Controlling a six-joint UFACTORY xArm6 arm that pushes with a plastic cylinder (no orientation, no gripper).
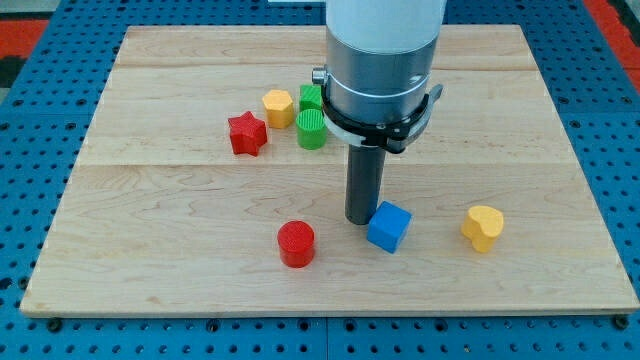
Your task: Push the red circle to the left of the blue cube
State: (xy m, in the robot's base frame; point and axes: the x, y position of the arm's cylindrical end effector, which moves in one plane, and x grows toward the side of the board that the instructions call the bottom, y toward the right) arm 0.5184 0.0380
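The red circle [296, 243] lies on the wooden board near the view's bottom, left of centre. The blue cube [388, 226] sits to its right, a small gap between them. My tip [359, 221] rests on the board just left of the blue cube, touching or nearly touching its left side, and to the upper right of the red circle. The arm's grey body hides the board above the tip.
A red star [247, 133], a yellow hexagon [278, 105] and two green blocks [312, 128] cluster at the upper middle. A yellow heart [483, 227] lies right of the blue cube. The wooden board [150, 250] sits on a blue pegboard.
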